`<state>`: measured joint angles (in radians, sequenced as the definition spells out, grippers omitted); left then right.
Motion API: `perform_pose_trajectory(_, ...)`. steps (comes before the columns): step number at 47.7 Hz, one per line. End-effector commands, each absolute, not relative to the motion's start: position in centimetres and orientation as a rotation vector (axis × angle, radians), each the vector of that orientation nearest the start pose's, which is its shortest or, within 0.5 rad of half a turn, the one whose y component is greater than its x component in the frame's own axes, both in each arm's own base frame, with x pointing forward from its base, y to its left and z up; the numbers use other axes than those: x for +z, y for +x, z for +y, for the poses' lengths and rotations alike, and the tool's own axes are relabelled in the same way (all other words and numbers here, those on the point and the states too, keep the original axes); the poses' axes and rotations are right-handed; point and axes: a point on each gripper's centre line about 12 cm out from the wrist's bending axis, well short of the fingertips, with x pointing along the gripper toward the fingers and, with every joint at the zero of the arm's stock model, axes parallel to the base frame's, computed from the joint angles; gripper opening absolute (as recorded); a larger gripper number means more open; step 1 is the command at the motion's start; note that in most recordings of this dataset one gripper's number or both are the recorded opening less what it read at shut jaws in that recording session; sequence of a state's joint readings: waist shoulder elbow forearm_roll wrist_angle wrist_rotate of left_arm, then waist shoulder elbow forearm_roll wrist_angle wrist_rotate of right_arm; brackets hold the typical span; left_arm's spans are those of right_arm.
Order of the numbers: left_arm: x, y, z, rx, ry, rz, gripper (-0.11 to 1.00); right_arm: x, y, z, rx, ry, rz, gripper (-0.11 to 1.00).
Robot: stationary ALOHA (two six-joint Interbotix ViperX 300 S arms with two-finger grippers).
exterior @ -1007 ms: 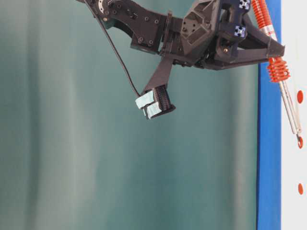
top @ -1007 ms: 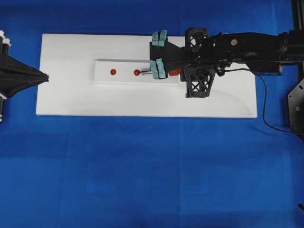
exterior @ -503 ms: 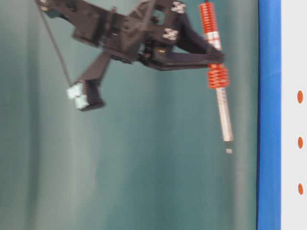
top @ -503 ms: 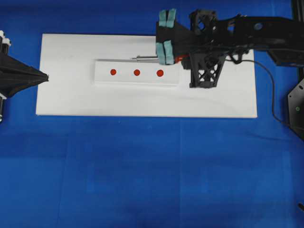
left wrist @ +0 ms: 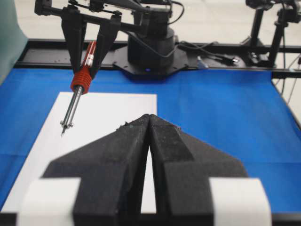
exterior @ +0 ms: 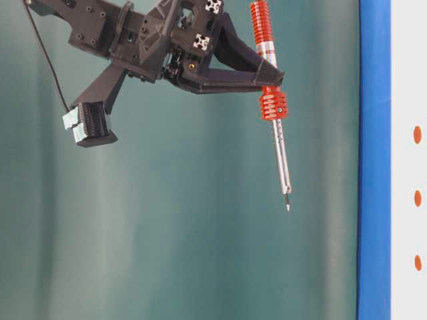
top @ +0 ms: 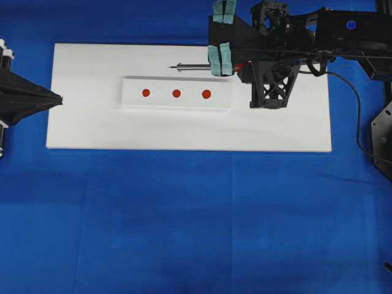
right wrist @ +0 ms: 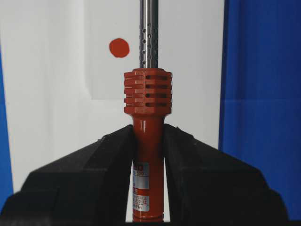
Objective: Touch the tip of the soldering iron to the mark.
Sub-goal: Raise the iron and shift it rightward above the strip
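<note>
My right gripper is shut on the orange-red handle of the soldering iron. The iron hangs in the air, its silver shaft lying over the white strip. Its tip is well off the surface. Three red dots sit in a row on the white strip. The mark is the middle dot. My left gripper rests shut and empty at the board's left edge.
The white board lies on a blue table cover. The other two dots lie on either side of the mark. A black cable trails off to the right behind my right arm.
The iron's tip stood on the middle dot a second ago. My right gripper has since lifted the iron almost straight up. The left arm stayed put.
</note>
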<state>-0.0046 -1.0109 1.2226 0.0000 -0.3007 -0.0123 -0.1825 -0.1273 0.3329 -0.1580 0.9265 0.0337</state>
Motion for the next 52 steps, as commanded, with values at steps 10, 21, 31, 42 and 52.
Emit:
perform_pose_trajectory(10, 28.9, 18.9, -0.1, -0.006, -0.010, -0.106, 0.00, 28.1, 34.8, -8.0, -0.247, -0.028, 1.093, 0.06)
perform_pose_trajectory(21, 28.9, 18.9, -0.1, -0.006, -0.010, -0.107, 0.00, 27.8, 32.8, -7.6, -0.249, -0.023, 1.100, 0.06)
perform_pose_trajectory(31, 28.9, 18.9, -0.1, -0.006, -0.010, -0.107, 0.00, 27.6, 30.7, -7.2, -0.250, -0.019, 1.115, 0.06)
perform_pose_trajectory(42, 28.9, 18.9, -0.1, -0.008, -0.011, -0.107, 0.00, 27.5, 29.2, -7.0, -0.252, -0.014, 1.130, 0.06)
perform_pose_trajectory(52, 28.9, 19.0, -0.2, -0.009, -0.011, -0.104, 0.00, 27.5, 29.2, -7.0, -0.252, -0.017, 1.129, 0.06)
